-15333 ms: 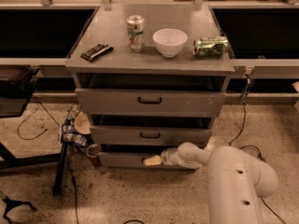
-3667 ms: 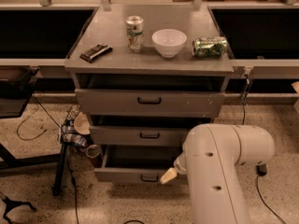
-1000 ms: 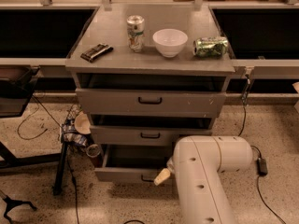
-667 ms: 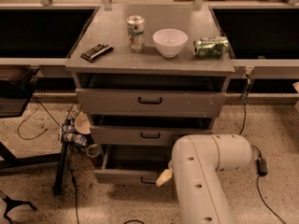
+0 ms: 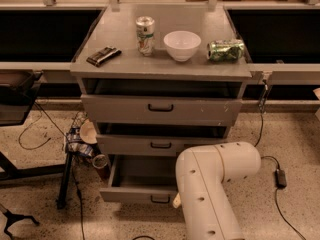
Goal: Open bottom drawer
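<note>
The bottom drawer point(image 5: 135, 194) is the lowest of three grey drawers and stands pulled out toward me, with its bare inside point(image 5: 145, 171) showing. Its small black bar handle point(image 5: 160, 200) sits at the middle of the shallow front. My gripper point(image 5: 176, 202) is at the right end of that front, just right of the handle. Only a cream tip of it shows past my bulky white arm point(image 5: 210, 184), which hides the rest.
The middle drawer point(image 5: 161, 145) and the tall top drawer point(image 5: 160, 109) stand slightly out. On the cabinet top are a dark bar point(image 5: 103, 55), an upright can point(image 5: 145, 35), a white bowl point(image 5: 182, 45) and a lying can point(image 5: 226, 49). Cables, clutter and a stand leg point(image 5: 67, 176) lie at the left.
The bottom drawer front has come a little further out toward me, and the gripper tip has moved with it. The other drawers and the things on top have not moved.
</note>
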`<state>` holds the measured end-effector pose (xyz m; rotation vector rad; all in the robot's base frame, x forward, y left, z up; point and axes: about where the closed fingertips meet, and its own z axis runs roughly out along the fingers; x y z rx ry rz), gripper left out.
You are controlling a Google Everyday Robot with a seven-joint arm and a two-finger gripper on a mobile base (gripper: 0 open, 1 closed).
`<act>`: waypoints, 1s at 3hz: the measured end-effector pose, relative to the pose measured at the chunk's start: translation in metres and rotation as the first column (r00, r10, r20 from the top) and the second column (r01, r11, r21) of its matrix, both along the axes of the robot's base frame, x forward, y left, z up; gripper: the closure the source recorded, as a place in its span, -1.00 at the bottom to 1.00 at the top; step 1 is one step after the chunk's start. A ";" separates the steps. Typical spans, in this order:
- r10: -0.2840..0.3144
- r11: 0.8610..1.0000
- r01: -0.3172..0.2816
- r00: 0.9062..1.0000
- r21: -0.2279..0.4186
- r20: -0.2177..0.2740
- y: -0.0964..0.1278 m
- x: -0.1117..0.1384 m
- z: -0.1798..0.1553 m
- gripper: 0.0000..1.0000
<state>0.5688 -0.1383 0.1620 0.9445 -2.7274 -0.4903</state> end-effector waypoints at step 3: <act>0.059 0.997 -0.065 0.989 -0.047 -0.136 -0.017 -0.029 -0.007 -1.00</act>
